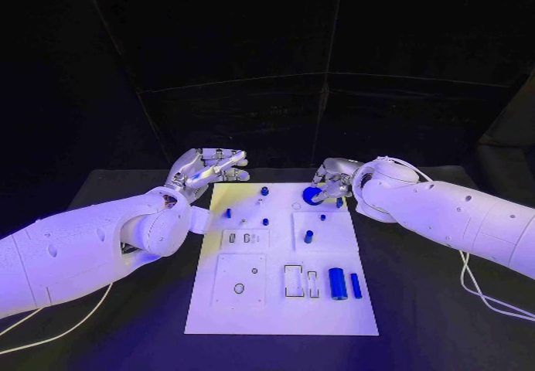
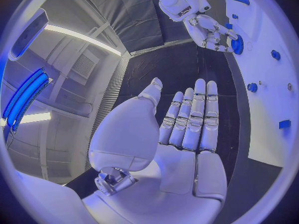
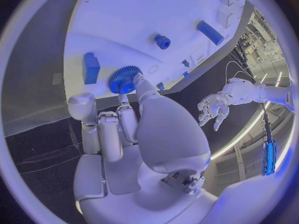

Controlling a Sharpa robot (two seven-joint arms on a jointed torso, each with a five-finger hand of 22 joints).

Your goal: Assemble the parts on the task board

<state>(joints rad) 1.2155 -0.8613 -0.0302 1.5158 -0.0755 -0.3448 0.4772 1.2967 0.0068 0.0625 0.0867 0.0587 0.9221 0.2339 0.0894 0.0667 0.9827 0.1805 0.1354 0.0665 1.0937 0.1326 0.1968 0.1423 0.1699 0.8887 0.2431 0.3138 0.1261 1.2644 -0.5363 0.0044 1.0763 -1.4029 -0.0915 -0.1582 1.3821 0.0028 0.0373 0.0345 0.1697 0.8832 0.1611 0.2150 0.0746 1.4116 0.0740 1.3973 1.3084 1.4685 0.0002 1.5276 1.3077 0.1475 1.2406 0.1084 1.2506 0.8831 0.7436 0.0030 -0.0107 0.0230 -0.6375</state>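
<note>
Black surface is carrying the white board (image 1: 223,305); right robot hand (image 1: 335,185) is pinching a blue gear (image 1: 312,195) that risks slipping, left robot hand (image 1: 206,171) is hovering wide

A black table (image 1: 134,309) stands before dark curtain walls (image 1: 267,46). Long ceiling light strips (image 2: 81,39) glow overhead, beside a vent (image 2: 81,64).

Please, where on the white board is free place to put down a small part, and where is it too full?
The task board is bare along its near edge, below the oval hole and the two blue cylinders. The far end is crowded: small blue pegs stand there, and the right hand touches the blue gear.
</note>
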